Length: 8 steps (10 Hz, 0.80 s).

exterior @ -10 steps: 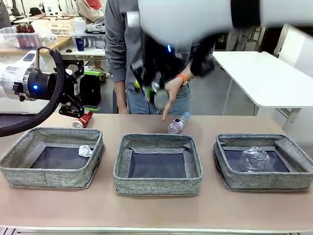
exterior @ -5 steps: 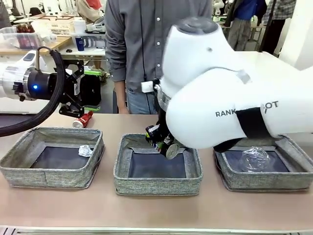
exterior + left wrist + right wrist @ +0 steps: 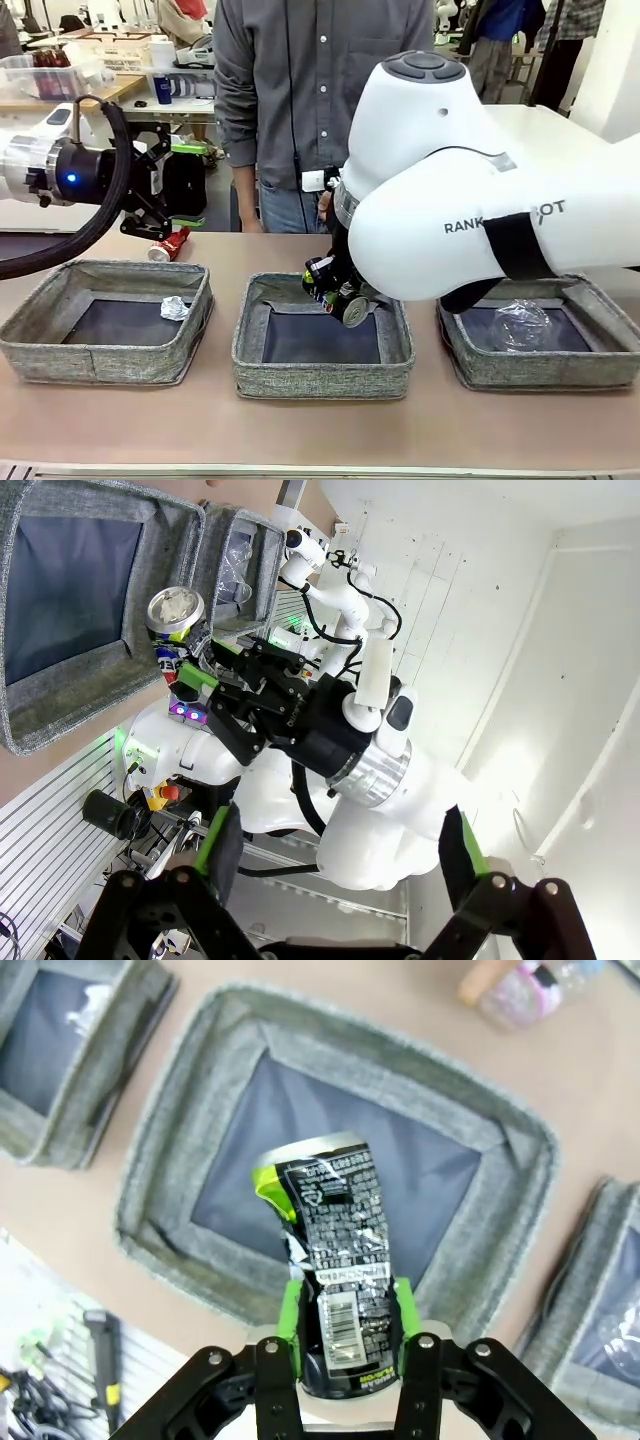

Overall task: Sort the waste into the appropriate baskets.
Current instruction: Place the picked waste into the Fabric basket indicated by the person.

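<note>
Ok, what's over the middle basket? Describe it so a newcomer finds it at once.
Find the middle basket of the three grey ones. Above it, between the right gripper's green pads, sits a crushed can. It is black with lime green and white print, unlike the red can on the table beyond the left basket.

Front view faces the person (image 3: 300, 90) across the table (image 3: 320, 435); right wrist view looks down on the shared middle basket (image 3: 175, 1160).

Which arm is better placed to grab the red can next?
Left. The left gripper, open, hangs near the red can; the right gripper holds the dark can over the middle basket.
</note>
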Tool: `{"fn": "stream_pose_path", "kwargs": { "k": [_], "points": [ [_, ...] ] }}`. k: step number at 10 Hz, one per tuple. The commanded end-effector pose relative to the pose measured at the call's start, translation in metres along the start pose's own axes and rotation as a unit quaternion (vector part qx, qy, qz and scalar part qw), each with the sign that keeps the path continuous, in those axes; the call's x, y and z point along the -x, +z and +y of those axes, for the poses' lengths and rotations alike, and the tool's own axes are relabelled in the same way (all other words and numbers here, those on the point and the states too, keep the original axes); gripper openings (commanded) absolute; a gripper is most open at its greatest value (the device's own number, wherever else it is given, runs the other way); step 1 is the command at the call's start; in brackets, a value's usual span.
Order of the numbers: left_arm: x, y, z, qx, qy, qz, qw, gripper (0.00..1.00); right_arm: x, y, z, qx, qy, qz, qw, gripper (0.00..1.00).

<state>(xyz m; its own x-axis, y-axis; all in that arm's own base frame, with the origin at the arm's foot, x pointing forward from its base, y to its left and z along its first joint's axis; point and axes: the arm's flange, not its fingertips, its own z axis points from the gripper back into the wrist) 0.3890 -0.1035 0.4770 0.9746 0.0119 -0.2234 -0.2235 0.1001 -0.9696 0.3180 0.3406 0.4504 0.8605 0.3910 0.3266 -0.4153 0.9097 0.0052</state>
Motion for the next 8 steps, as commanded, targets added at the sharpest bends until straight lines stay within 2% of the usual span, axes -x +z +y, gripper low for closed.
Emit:
{"fn": "stream_pose_path", "kwargs": {
  "k": [1, 2, 3, 8],
  "points": [
    [0.002, 0.001, -0.001, -0.003, 0.001, -0.001, 1.0, 1.0, -0.003, 0.006, -0.003, -0.015, 0.015, 0.012, 1.0, 0.95],
    [0.002, 0.001, -0.001, -0.003, 0.001, -0.001, 1.0, 1.0, -0.004, 0.009, -0.003, -0.011, 0.012, 0.012, 1.0, 0.94],
    [0.002, 0.001, -0.001, -0.003, 0.001, -0.001, 1.0, 1.0, -0.005, 0.01, -0.003, -0.012, 0.008, 0.013, 1.0, 1.0],
    [0.002, 0.001, -0.001, -0.003, 0.001, -0.001, 1.0, 1.0, -0.009, 0.017, -0.009, -0.019, -0.011, 0.013, 1.0, 1.0]
  ]
}}
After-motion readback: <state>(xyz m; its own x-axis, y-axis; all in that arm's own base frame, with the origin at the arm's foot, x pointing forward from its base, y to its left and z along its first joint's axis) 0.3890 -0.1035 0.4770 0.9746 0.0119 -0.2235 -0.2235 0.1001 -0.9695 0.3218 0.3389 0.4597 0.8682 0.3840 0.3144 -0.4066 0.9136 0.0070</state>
